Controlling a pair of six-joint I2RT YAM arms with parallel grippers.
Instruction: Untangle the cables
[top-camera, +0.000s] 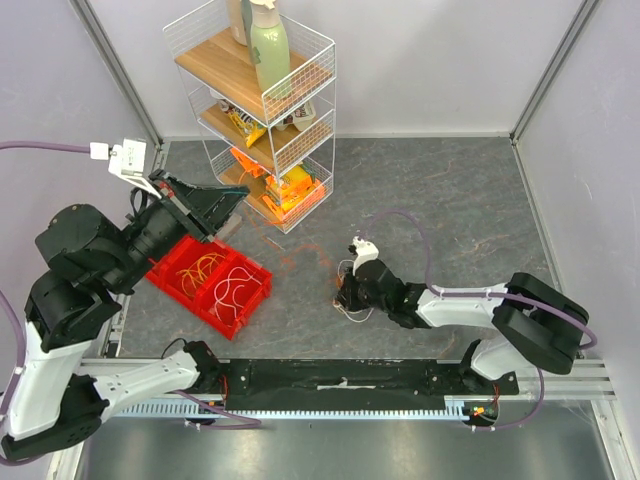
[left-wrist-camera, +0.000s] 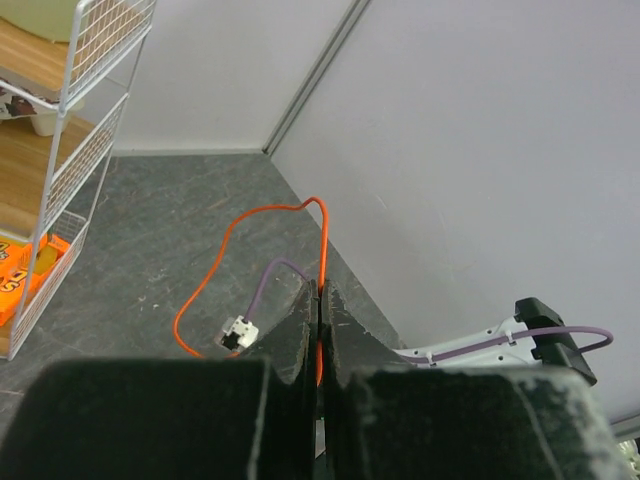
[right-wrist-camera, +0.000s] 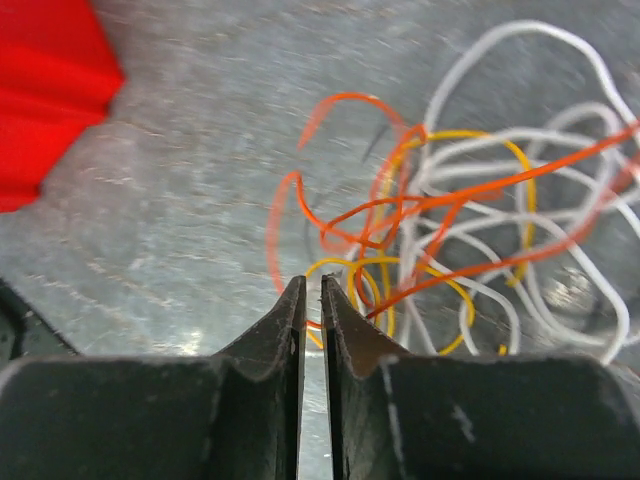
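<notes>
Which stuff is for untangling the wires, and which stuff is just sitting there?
For the job:
- tangle of cables
- orange cable, pinched in the left gripper
- right gripper, down at the tangle
- probably the red bin, with loose cables in it

Just sitting there:
- wire shelf rack
- green bottle
- snack packets

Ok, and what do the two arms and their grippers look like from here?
Both arms have white links between bulky black joints. The left arm and right arm each carry a purple cable. The left gripper and right gripper have matte black, tapered fingers.
</notes>
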